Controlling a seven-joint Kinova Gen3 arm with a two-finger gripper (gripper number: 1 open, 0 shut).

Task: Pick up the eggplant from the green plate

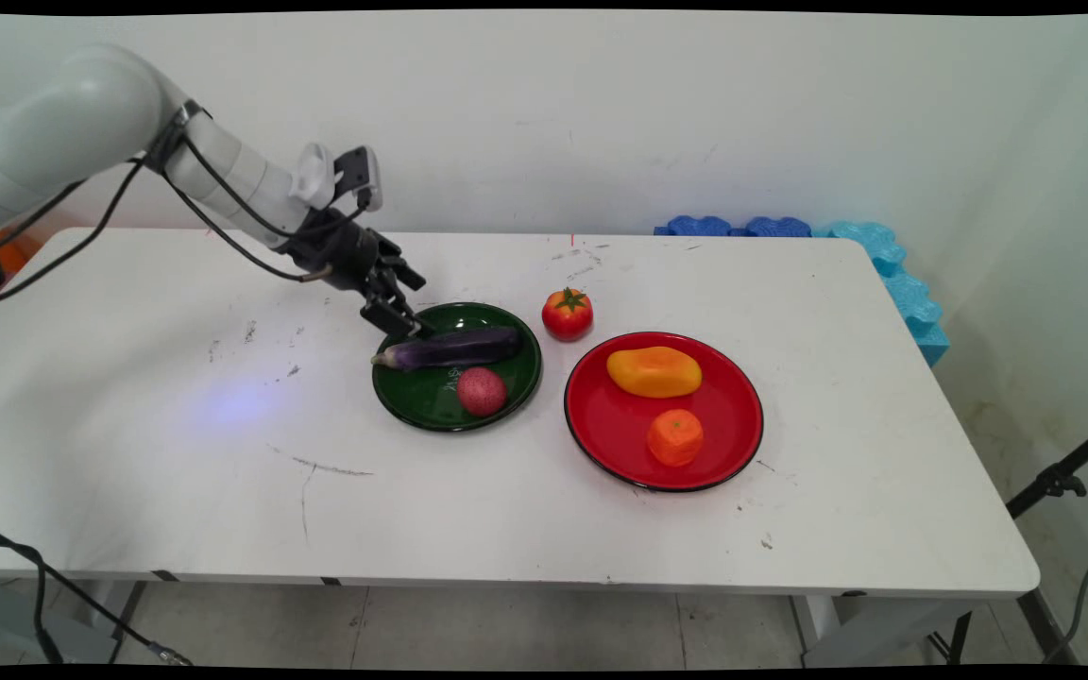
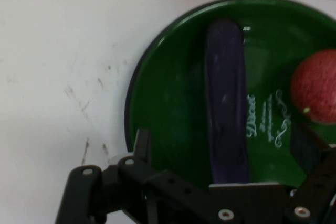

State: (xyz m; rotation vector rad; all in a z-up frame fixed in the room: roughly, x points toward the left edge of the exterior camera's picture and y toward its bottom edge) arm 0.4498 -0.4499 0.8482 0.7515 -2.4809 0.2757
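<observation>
Jaws (image 1: 399, 316) of the black two-finger kind stand spread wide, one finger on each side of the stem end of the purple eggplant (image 2: 227, 103), low over it but not yet pressed on it, so nothing is pinched. Beneath everything is the white counter (image 1: 223, 472), scratched and marked in some places. Well beyond the jaws, away from the arm, lies a red plate (image 1: 728, 434) that carries a yellow-orange mango (image 1: 654, 371) and a small orange (image 1: 675, 437). Directly under the jaws is the green plate (image 2: 173, 93); the eggplant lies flat across it, pointing away from the jaws, with its stem end over the rim on the arm's side, which leaves it free to be reached. Just beside the eggplant, on the same plate, rests a round reddish fruit (image 2: 315, 85), close to one finger and perhaps in its way. A red tomato (image 1: 568, 314) stands on the counter just past the plate's far rim, apart from the jaws.
</observation>
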